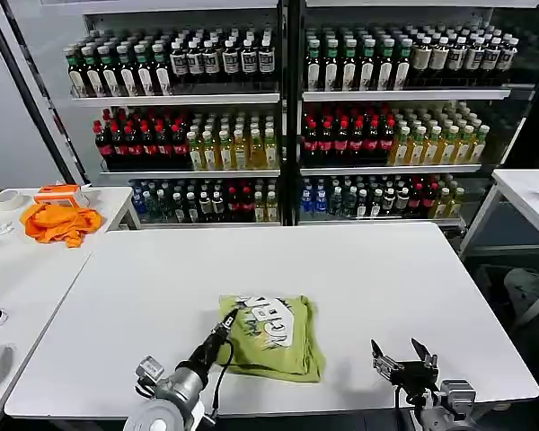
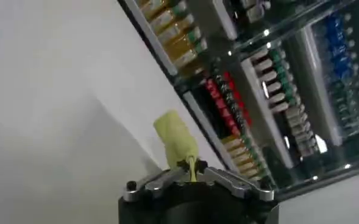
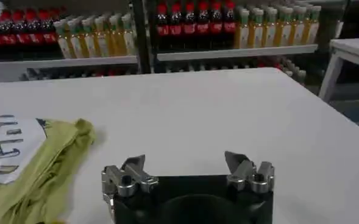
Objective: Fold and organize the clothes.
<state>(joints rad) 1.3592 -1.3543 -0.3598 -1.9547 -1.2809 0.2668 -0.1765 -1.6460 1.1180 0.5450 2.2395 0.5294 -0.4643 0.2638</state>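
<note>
One folded T-shirt (image 1: pixel 271 335), lime-green with a white print on top, lies on the white table (image 1: pixel 359 278) in the lower centre of the head view. The left gripper (image 1: pixel 228 321) is at the shirt's left edge, and in the left wrist view its fingers are clenched on a pinch of green fabric (image 2: pixel 178 142) that stands up between them. The right gripper (image 1: pixel 401 358) waits in the lower right of the head view, jaws spread and empty, well apart from the shirt.

The risk, I think, is in this thin pinch. If the left arm lifts or pulls sideways now, only the upper layer may follow, and the neat fold could open or slide toward the table edge nearby. Soft fabric can also slip out of so small a grip. An orange cloth (image 1: pixel 61 222) at the upper left is not involved.
</note>
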